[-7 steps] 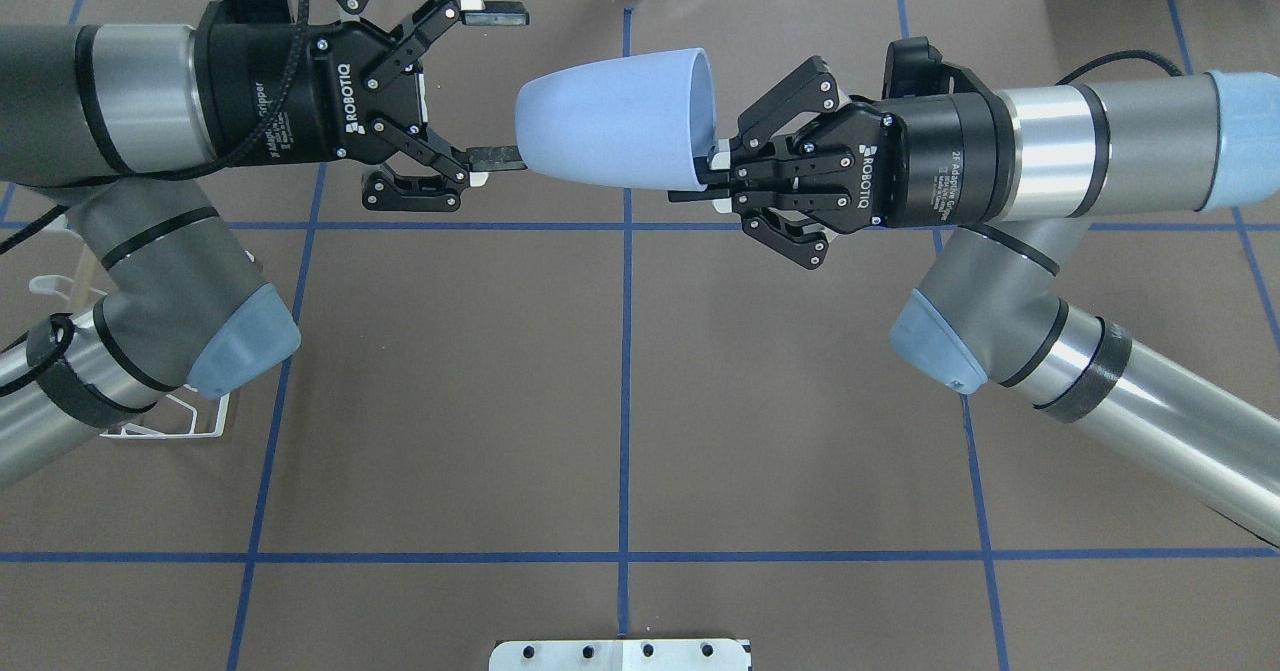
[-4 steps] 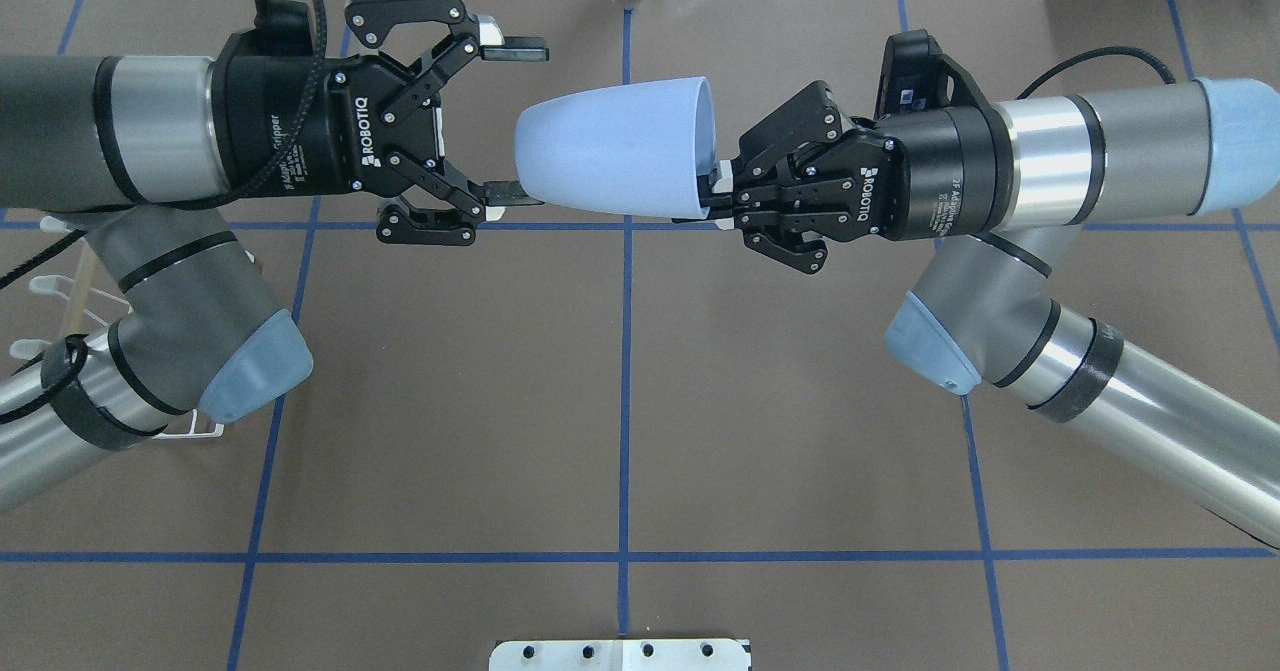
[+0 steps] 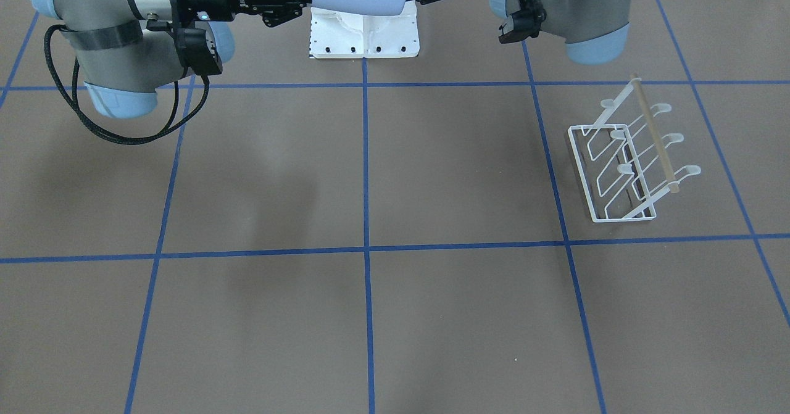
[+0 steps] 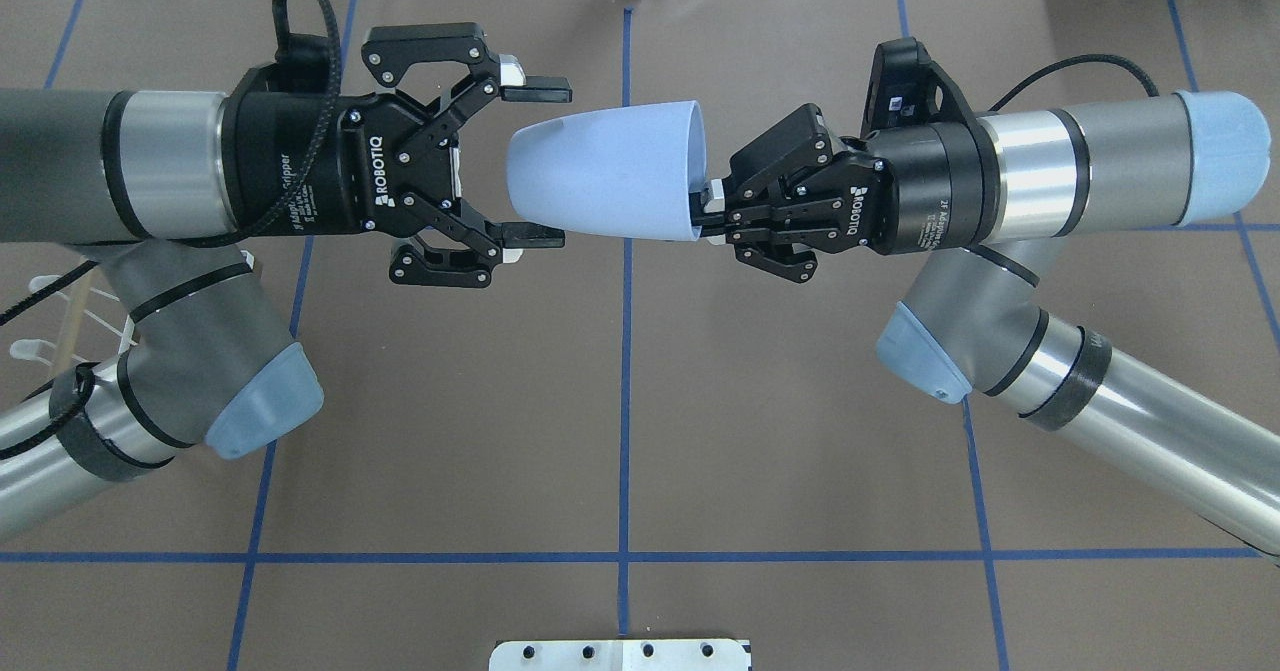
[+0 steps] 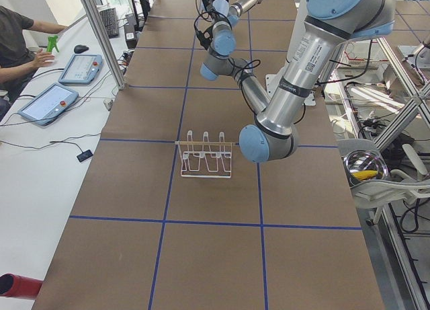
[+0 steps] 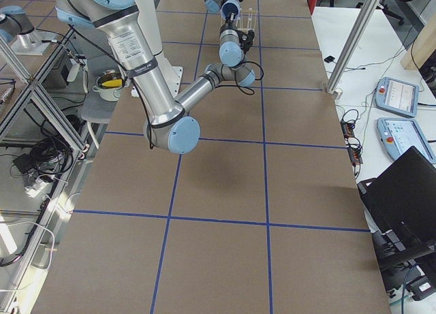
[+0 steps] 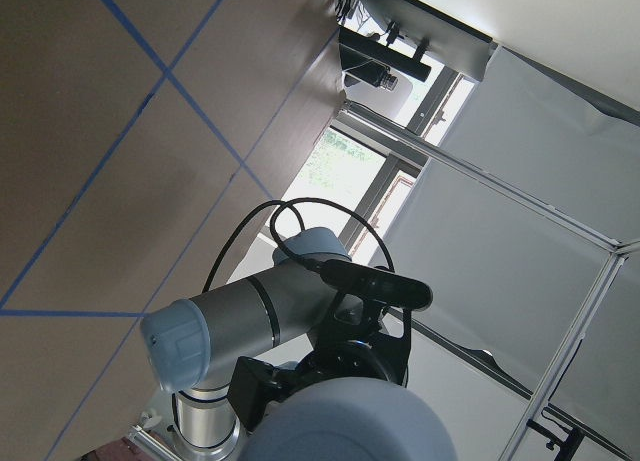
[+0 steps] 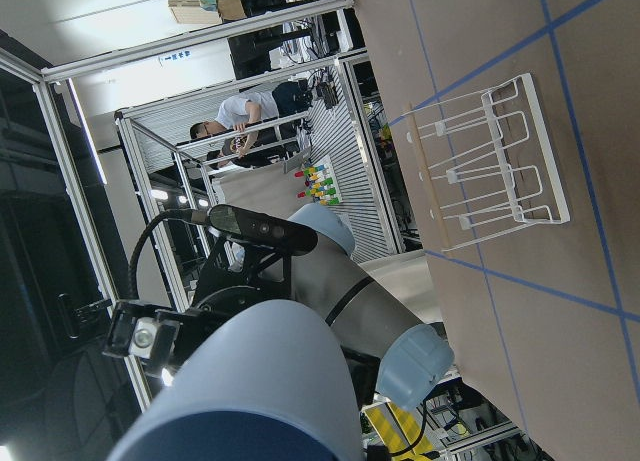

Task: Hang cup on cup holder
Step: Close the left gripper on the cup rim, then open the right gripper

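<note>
Brown matting ruled with blue tape lines covers the bench (image 4: pixel 450 431), seen from over the robot's shoulders. At the far left of that view a white wire rack with slanted, paddle-tipped prongs and a tan wooden rod (image 3: pixel 624 166) stands on the bench. It is mostly hidden under the left arm's elbow (the front-facing camera shows it whole, upright on its rectangular base frame, well apart from both pincers).

Next, the left arm (image 4: pixel 150 171) reaches level across the bench. The black two-finger left pincer (image 4: pixel 542 161) is spread wide and grasps nothing, with one finger on either side of the closed narrow end of a pale blue-grey tapered plastic tumbler (image 4: pixel 600 171). The finger higher in the view stands clear of the tumbler's wall. The lower one lies close along it, and I cannot tell whether it touches.

The tumbler is held in the air over the bench's central blue line, lying on its side. Its base points toward the left arm and its open mouth toward the right arm (image 4: pixel 1080 166). At that mouth the black right pincer (image 4: pixel 705 213) is clenched on the lower part of the rim, grasping the tumbler.

The right wrist camera looks along the tumbler's wall toward the rack on the bench beyond.
</note>
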Robot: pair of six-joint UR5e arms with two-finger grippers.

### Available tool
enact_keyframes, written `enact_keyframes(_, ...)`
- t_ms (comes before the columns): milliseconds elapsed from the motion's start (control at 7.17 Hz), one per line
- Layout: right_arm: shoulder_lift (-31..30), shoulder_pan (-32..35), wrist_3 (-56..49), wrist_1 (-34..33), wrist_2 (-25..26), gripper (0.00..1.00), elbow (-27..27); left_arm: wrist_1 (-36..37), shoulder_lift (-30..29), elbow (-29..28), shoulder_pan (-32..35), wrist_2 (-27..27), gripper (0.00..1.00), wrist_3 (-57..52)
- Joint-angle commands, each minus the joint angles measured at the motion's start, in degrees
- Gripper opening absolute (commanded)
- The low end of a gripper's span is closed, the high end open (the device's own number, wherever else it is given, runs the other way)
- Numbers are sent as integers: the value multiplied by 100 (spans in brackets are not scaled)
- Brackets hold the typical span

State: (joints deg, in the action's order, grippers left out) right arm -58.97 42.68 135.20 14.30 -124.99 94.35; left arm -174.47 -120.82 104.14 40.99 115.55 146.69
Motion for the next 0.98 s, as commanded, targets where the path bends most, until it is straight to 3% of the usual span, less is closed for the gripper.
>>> enact_keyframes(0, 8, -66, -3, 292, 1, 0, -13, -262, 40, 1, -39, 2, 96, 61)
enact_keyframes(837, 0, -251, 6, 608, 63, 0, -13, -1071, 32, -228, -303, -181, 98, 868)
